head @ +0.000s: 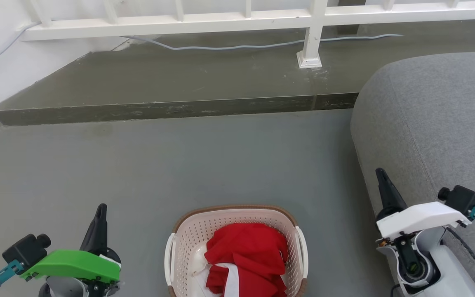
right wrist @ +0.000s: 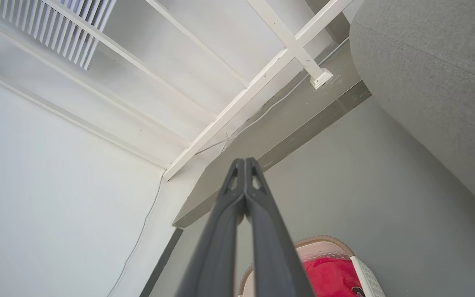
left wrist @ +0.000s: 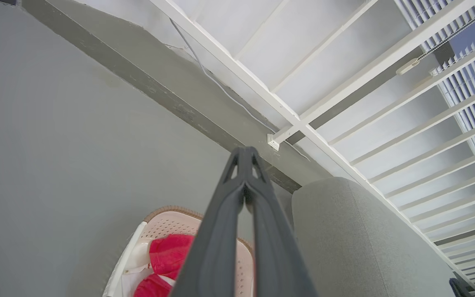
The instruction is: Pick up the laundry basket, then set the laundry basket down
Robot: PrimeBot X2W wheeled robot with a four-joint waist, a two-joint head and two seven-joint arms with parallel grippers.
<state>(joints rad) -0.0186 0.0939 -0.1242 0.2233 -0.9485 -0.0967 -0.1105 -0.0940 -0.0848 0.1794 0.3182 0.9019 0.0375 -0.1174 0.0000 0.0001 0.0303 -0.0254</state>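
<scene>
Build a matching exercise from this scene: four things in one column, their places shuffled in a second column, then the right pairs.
Things
1. laundry basket
2. red cloth
3. grey upholstered seat
4. grey cable

Places
A. on the raised step below the white railing
B. inside the laundry basket
C. on the floor, at the bottom middle of the head view
D. along the right side of the head view

Pairs: 1-C, 2-B, 3-D, 4-A
</scene>
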